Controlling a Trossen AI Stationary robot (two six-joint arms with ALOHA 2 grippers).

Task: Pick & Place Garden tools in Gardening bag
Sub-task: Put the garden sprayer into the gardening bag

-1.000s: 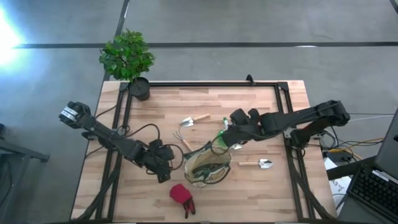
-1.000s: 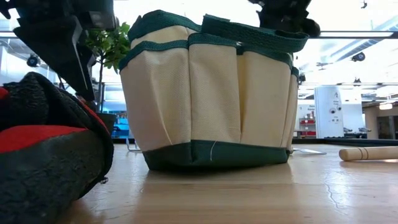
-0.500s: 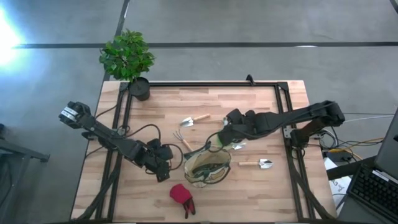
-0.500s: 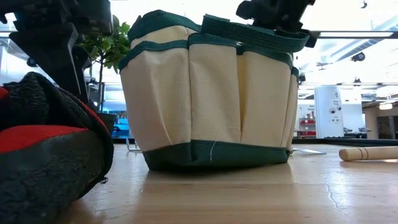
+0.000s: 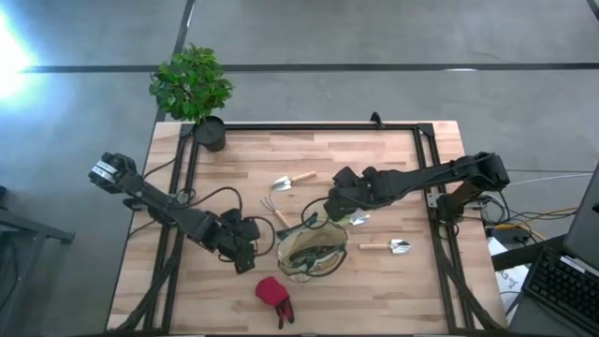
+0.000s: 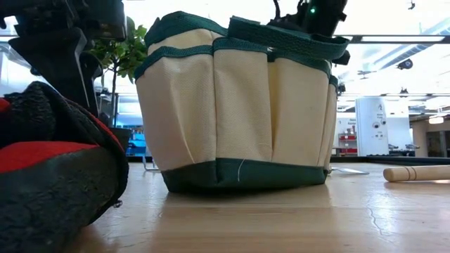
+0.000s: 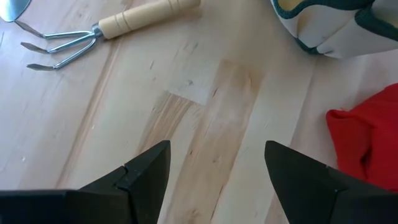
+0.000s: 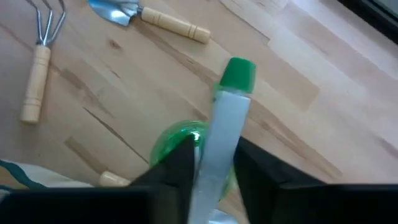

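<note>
The tan gardening bag (image 5: pixel 314 251) with dark green trim stands upright on the table's near middle; it fills the low view (image 6: pixel 235 105). My right gripper (image 5: pixel 329 212) is just beyond the bag's far rim, shut on the green spray bottle (image 8: pixel 180 142) with its white top. My left gripper (image 5: pixel 245 247) is open and empty over bare wood left of the bag (image 7: pixel 217 180). A red glove (image 5: pixel 273 294) lies near the front edge. A rake (image 5: pixel 273 208) and three trowels (image 5: pixel 292 180), (image 5: pixel 388 246) lie flat on the table. My right gripper pinches the spray bottle's white top (image 8: pixel 224 134) between its two fingers (image 8: pixel 180 168). The green nozzle tip (image 8: pixel 238 73) sticks out beyond the fingers, and the green body shows beside them. The bottle still stands on the table.
A leafy plant (image 5: pixel 192 82) in a black pot (image 5: pixel 210 134) stands at the far left corner. A black frame (image 5: pixel 309 126) runs along the table's edges. A wooden handle (image 6: pixel 418 172) lies right of the bag in the low view. Bare wood lies on the table's left part.
My right gripper has come down near the bag's far rim, closing on the spray bottle's top. The bag and the tools on the table have stayed where they were.
</note>
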